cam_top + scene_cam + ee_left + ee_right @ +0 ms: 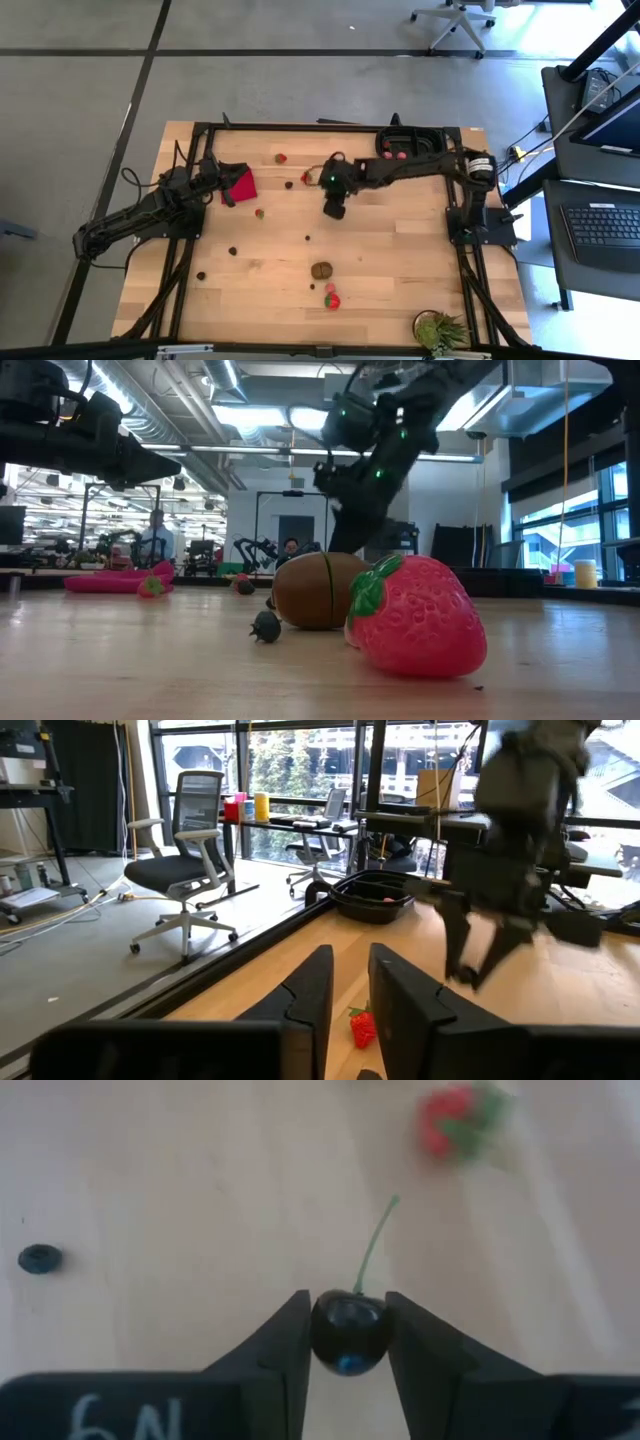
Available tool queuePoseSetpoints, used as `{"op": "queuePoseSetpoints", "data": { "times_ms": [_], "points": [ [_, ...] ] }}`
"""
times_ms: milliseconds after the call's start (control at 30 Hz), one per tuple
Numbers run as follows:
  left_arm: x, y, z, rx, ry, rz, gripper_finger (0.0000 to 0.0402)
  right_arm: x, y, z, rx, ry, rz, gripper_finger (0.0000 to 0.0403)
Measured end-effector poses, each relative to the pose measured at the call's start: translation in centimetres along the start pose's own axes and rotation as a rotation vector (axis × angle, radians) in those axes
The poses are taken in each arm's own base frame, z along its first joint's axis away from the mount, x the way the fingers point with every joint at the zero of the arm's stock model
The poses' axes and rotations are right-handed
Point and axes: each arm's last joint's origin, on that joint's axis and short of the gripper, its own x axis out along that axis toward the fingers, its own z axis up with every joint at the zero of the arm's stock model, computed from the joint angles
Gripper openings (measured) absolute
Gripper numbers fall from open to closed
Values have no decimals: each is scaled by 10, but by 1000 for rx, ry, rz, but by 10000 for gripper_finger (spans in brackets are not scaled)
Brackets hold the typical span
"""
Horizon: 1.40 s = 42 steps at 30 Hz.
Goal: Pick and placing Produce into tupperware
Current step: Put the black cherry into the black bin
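Flanking cherry (349, 1330): blueberry (40, 1259), strawberry (455, 1120).

Robotics lab: office chairs (185, 870), laptop desks (600, 215), exposed ceiling ducts (160, 430).

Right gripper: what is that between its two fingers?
A dark cherry with a green stem is pinched between the right gripper's two fingers, above the bare wooden table. The right wrist view shows it.

Tupperware (420, 143) at the table's (400, 260) far edge, produce (321, 270) scattered nearer
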Motion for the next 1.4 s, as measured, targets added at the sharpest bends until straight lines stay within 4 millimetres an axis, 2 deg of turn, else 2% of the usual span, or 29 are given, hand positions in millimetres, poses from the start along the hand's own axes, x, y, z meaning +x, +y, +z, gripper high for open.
{"op": "queuePoseSetpoints", "data": {
  "times_ms": [200, 333, 500, 667, 800, 967, 1100, 1400],
  "points": [
    [0, 0, 0, 0, 0, 0, 75, -46, -46, 17, 104, 3, -60, 113],
    [0, 0, 0, 0, 0, 0, 82, -78, -85, 10, 221, 69, -116, 115],
    [0, 0, 0, 0, 0, 0, 90, -107, -136, -19, 459, 237, -201, 114],
    [0, 0, 0, 0, 0, 0, 97, -123, -174, -47, 646, 379, -260, 115],
    [0, 0, 0, 0, 0, 0, 103, -133, -200, -63, 767, 416, -353, 114],
    [0, 0, 0, -1, 0, 0, 109, -148, -222, -86, 925, 515, -492, 114],
    [0, 0, 0, -1, 0, 0, 113, -154, -232, -102, 984, 578, -569, 115],
    [0, 0, 0, -1, 0, 0, 114, -123, -232, -135, 979, 604, -507, 115]
  ]
}}
